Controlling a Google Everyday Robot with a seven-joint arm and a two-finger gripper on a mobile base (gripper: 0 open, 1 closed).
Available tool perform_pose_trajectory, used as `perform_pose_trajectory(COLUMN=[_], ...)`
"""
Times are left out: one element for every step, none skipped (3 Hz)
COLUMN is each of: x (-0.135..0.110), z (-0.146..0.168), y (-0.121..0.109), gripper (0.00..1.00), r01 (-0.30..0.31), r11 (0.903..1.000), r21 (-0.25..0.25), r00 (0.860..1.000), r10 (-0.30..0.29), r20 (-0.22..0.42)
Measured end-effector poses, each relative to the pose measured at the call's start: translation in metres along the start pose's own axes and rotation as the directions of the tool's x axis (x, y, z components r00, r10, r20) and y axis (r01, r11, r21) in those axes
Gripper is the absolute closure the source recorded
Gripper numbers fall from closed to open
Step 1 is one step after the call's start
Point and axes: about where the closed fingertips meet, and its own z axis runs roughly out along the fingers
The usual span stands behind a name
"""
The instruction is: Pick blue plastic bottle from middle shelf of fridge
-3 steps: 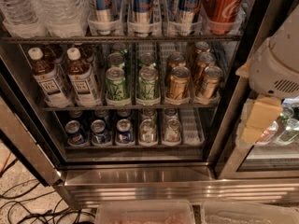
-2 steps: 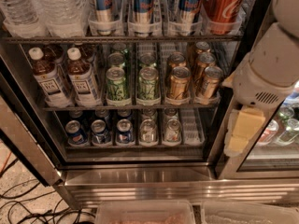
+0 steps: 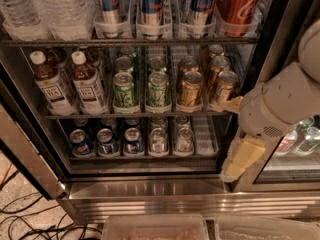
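Two small bottles of brown drink with white caps and white labels with dark blue print stand at the left of the middle shelf, one at the far left and one beside it. Green cans and gold cans fill the lanes to their right. The fridge has a steel frame and a dark inside. My gripper hangs on the white arm at the right, in front of the fridge's right post and below the shelf's right end, far from the bottles.
Large clear water bottles and tall cans stand on the rack above. Small cans sit on the rack below. A glass-fronted unit stands at the right. Cables lie on the floor at left. Clear bins sit at the bottom.
My arm and gripper have moved left and down, from the right edge of view to in front of the fridge's right post. The bottles and cans have not moved.
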Motion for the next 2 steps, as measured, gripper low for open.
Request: perform_pose_trajectory(x=[-0.014, -0.034], z=[0.023, 0.056], y=[0.012, 0.032], gripper=[0.00, 0.00], r01=[0.019, -0.037], r11=[0.9998, 0.9967], r21=[0.001, -0.073], r00=[0.980, 0.915], r10=[-0.019, 0.063], r20=[0.196, 0.400])
